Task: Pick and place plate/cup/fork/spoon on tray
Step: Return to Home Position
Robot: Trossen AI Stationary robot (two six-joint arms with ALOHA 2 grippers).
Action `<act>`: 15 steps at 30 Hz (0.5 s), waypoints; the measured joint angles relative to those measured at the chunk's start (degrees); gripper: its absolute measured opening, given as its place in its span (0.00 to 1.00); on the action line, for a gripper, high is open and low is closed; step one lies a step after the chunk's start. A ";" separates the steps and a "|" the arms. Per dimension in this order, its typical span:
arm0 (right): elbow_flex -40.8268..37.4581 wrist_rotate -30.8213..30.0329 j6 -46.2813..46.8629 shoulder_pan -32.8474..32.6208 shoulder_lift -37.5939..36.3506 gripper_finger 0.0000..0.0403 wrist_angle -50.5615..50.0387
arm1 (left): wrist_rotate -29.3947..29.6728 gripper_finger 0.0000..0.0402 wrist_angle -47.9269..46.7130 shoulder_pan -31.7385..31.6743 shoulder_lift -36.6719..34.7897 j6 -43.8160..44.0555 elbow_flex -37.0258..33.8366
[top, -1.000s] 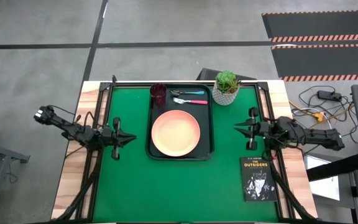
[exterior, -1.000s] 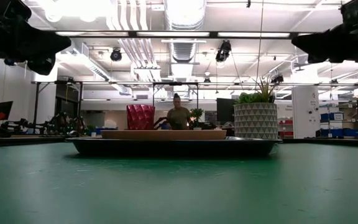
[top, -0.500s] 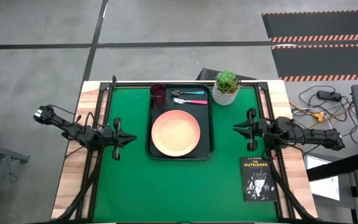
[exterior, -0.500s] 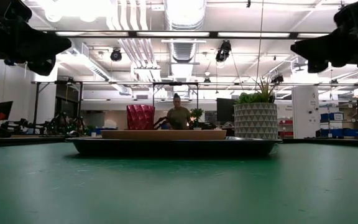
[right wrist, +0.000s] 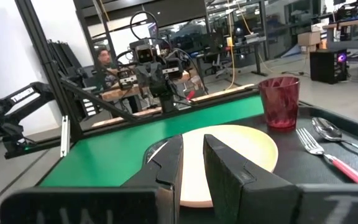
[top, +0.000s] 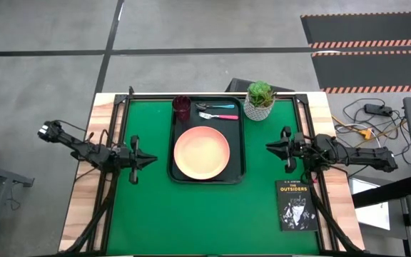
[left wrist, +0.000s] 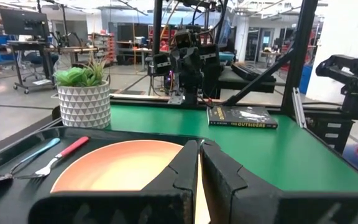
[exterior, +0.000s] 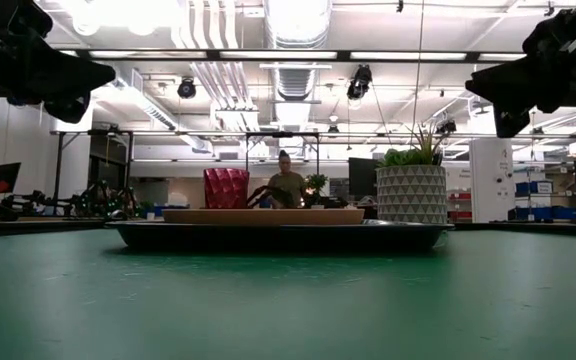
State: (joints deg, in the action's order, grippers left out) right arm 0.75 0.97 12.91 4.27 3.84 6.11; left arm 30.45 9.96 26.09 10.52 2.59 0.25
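The dark tray (top: 238, 153) lies in the middle of the green table. On it rest the salmon-pink plate (top: 201, 152), the dark red cup (top: 182, 107) at its far left corner, and side by side at its far end the pink-handled fork (top: 218, 116) and the teal-handled spoon (top: 216, 106). My left gripper (top: 152, 160) hovers left of the tray, shut and empty, pointing at the plate (left wrist: 123, 162). My right gripper (top: 268, 148) hovers right of the tray, its fingers a narrow gap apart and empty, pointing at the plate (right wrist: 241, 149).
A white pot with a green plant (top: 260, 100) stands just beyond the tray's far right corner. A black book (top: 296, 205) lies at the near right. A person shows in the room beyond the table (exterior: 286, 185). Green mat lies bare on the near side of the tray.
My right gripper has turned a little in place. The tray and the things on it have stayed where they were.
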 joint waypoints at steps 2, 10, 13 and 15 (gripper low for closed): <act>0.02 0.02 0.02 0.00 -0.02 0.13 0.00 | 0.01 0.00 0.15 0.02 0.26 0.00 0.00; 0.02 0.02 0.00 0.00 0.07 0.13 0.00 | 0.01 0.00 0.08 0.00 2.15 0.00 0.00; 0.02 0.00 0.00 0.00 0.07 0.13 0.02 | 0.01 0.00 0.01 0.00 3.06 -0.01 0.00; 0.02 0.02 0.00 0.00 0.07 0.13 0.02 | 0.01 0.00 0.09 0.00 3.69 0.00 0.00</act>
State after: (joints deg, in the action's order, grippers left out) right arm 0.78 0.99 12.91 4.27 3.90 6.13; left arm 30.46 10.05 26.09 14.21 2.59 0.25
